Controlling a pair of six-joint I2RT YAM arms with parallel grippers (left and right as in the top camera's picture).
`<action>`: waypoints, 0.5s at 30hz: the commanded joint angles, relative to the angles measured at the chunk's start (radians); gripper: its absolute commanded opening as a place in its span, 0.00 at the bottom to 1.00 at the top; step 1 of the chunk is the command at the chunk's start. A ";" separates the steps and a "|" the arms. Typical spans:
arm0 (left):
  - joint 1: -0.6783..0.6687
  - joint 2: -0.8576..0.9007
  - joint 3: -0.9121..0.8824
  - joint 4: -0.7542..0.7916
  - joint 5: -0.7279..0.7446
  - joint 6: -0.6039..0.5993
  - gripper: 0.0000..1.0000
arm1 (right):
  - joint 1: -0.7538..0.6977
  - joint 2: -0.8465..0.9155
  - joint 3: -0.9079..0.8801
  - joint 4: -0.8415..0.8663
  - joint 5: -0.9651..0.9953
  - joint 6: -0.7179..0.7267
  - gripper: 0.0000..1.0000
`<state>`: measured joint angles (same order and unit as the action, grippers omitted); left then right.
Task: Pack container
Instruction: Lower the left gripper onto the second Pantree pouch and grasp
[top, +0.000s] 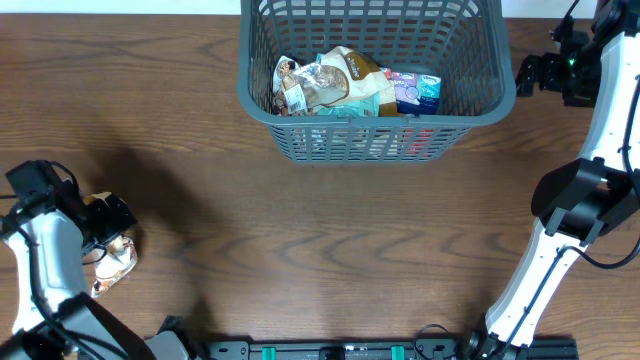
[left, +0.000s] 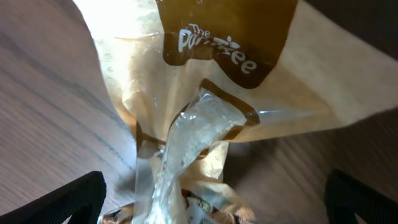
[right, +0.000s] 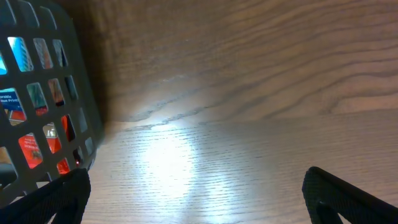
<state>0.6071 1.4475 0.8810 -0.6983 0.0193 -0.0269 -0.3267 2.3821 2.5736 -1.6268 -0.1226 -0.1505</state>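
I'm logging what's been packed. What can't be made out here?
Overhead: far side of the container, cut off by the top edge.
Overhead: table packet, mostly covered by the left pincer.
Left wrist: that packet's printed name, blurred and creased.
Right wrist: red item, screened by container lattice.

I see a dark brown wood-grain tabletop (top: 330, 240) in each of my feeds. Between and ahead of the right jaws, a bright glare patch (right: 168, 155) bleaches the grain pale.
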 joint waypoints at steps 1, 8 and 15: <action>0.005 0.016 0.006 0.010 -0.008 -0.012 0.99 | 0.014 0.000 -0.005 -0.006 -0.004 -0.008 0.99; 0.005 0.019 -0.048 0.075 -0.008 -0.013 0.99 | 0.014 0.000 -0.005 -0.009 -0.004 -0.004 0.99; 0.005 0.019 -0.175 0.179 0.000 -0.023 0.99 | 0.014 0.000 -0.005 -0.012 -0.004 -0.004 0.99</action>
<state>0.6071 1.4605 0.7334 -0.5327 0.0196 -0.0319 -0.3267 2.3821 2.5736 -1.6352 -0.1226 -0.1501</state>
